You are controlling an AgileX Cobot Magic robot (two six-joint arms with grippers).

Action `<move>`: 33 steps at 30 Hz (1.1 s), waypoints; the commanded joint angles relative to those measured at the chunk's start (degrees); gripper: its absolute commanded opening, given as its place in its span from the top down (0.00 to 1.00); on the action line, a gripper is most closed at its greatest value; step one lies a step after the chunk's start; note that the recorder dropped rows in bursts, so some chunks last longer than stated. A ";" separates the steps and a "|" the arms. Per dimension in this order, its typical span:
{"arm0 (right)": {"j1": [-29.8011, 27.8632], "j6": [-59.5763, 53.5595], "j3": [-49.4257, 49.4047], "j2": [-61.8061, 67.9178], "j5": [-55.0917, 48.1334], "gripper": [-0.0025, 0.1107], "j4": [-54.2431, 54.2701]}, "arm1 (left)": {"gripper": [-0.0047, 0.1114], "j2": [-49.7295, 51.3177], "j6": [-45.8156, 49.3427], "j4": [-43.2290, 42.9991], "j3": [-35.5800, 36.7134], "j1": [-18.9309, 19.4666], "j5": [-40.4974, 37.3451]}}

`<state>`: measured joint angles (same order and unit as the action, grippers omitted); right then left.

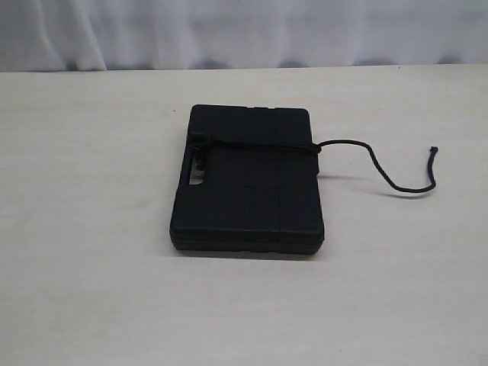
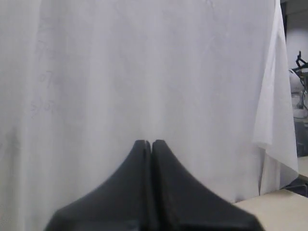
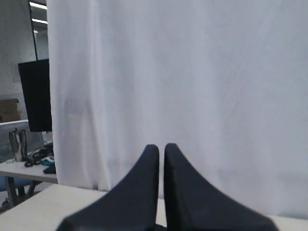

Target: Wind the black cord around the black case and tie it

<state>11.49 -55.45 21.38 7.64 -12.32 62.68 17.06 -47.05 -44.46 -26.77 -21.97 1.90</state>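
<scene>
Looking at the counter, you've got the black case flat near its middle, black cord wrapped across it, knotted near the handle slot, loose end trailing twd the right edge. Left claw & right claw both fully closed, empty, facing a white curtain.

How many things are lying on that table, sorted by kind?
black case: 1
black cord, wrapped across the case with a loose tail on the table: 1
Total: 2
</scene>
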 commanded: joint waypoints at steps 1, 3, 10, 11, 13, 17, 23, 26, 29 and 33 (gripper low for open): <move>-0.02 -0.20 -0.21 -5.56 -2.48 0.94 0.06 | 0.96 -4.95 -1.27 0.90 0.35 -0.04 -3.22; -0.02 -0.20 -0.21 -7.64 -3.36 0.94 0.06 | 0.96 -7.44 -1.27 1.06 0.35 -0.04 -4.12; -0.02 -0.20 -0.11 -7.64 -8.24 0.94 -0.27 | 0.96 -13.65 -1.27 1.06 0.35 -0.04 -6.21; -0.02 -0.20 -0.11 -7.64 -8.92 0.94 -0.39 | 0.96 -14.59 -1.27 1.06 0.35 -0.04 -6.21; -0.02 0.45 -0.11 -7.64 -9.17 0.94 -0.61 | 0.96 -16.33 -1.15 1.06 0.35 -0.04 -6.21; -0.02 0.57 -0.11 -7.64 -8.94 0.94 -0.78 | 0.96 -17.06 -1.15 1.06 0.35 -0.04 -6.21; -0.02 0.63 -0.11 -7.64 -8.95 0.94 -3.59 | 0.96 -17.06 -1.15 0.61 0.23 -0.04 -6.32; -0.02 0.63 -0.11 -7.64 -8.95 0.94 -3.59 | 0.96 -17.06 -1.15 0.61 0.23 -0.04 -6.03; -0.02 0.63 -0.11 -7.64 -9.87 0.94 -3.60 | 0.96 -17.06 -1.15 0.61 0.23 -0.04 -5.85; -0.02 0.75 -0.11 -7.64 -10.06 0.94 -3.60 | 0.96 -17.06 -1.15 0.61 0.23 -0.04 -5.85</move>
<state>11.49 -54.91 21.38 0.11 -21.69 59.70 0.31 -47.78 -44.00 -26.77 -21.97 -4.16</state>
